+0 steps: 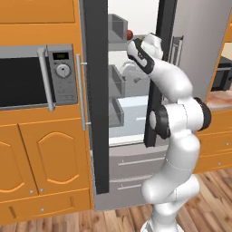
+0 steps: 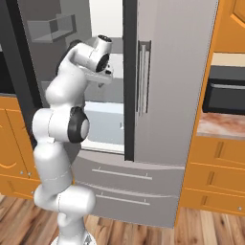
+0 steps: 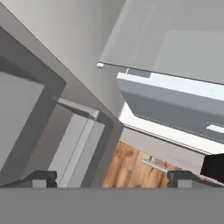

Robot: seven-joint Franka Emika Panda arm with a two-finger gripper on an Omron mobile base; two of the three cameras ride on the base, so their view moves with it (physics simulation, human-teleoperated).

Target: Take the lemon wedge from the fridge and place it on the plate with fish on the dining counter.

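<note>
- Fridge (image 1: pixel 97 99), tall silver-grey with dark door edges, stands open right in front of the pincer (image 3: pixel 109 177).
- Pincer's fingers are spread wide, grasping nothing.

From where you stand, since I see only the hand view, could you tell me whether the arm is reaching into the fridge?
Observer: No. In the left base view the hand is beside the open left door, in front of the upper part of the fridge.
Operator: Thank you. Is anything lying near the hand up there?
Observer: A small round red fruit sits on the top shelf, right beside the hand.
Operator: And how does the other door stand?
Observer: In the right base view the right door is shut, with its slim handle facing the robot.
</note>
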